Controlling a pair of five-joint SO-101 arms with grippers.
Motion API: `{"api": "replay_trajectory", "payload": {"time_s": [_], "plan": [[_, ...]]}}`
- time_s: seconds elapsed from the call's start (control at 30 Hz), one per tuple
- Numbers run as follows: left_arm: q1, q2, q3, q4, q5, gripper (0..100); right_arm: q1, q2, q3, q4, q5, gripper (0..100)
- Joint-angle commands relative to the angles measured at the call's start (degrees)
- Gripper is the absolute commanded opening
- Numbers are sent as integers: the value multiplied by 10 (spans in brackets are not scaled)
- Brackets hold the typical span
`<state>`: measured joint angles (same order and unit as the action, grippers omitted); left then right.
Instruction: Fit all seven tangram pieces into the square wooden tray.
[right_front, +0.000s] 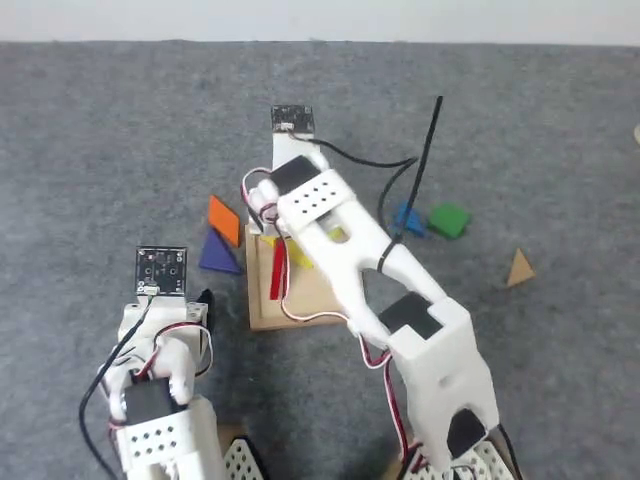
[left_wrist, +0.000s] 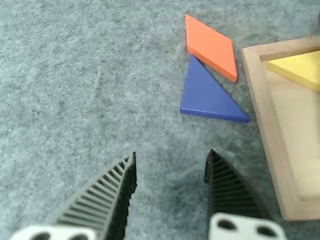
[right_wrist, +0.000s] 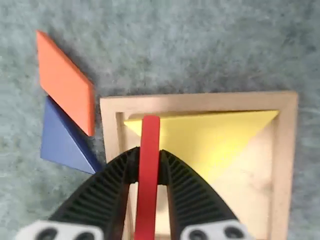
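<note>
Right gripper (right_wrist: 149, 151) first: its fingers (right_wrist: 107, 190) are clamped on the red piece (right_wrist: 148, 180), held up on its thin edge over the tray (right_wrist: 200, 100), close along one inner wall. Red's far tip sits over a corner of the yellow triangle (right_wrist: 210, 135) lying flat inside the tray; can't tell if they touch. My take: this is the drop-in step, so I'd tip red flat before letting go, keep it off the yellow and the rim, and slide it against yellow's edge. Orange piece (right_wrist: 65, 80) and blue triangle (right_wrist: 62, 142) lie touching just outside that same tray wall. Left gripper (left_wrist: 172, 155) hangs over the carpet beside the tray, fingers apart, holding nothing. Green piece (right_front: 449, 219) sits well off the tray's other side.
</note>
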<state>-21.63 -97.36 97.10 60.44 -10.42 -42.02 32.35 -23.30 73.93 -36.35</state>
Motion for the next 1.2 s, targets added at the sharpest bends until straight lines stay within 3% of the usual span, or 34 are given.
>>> {"api": "replay_trajectory", "payload": {"time_s": [0.0, 0.13, 0.3, 0.4, 0.7, 0.9, 1.17], "plan": [[1, -6, -3, 2, -4, 218, -17, 8, -28, -11, -29, 9], [1, -6, -3, 2, -4, 218, -16, 50, -30, -26, -24, 24], [1, -6, -3, 2, -4, 218, 0, 67, -31, -6, -16, 198], [1, -6, -3, 2, -4, 218, 14, 65, -31, 0, -1, 252], [1, -6, -3, 2, -4, 218, 49, 0, -28, 45, 75, 252], [1, -6, -3, 2, -4, 218, 63, -11, -26, 149, 175, 252], [1, -6, -3, 2, -4, 218, 135, -7, 30, 160, 175, 208]]}}
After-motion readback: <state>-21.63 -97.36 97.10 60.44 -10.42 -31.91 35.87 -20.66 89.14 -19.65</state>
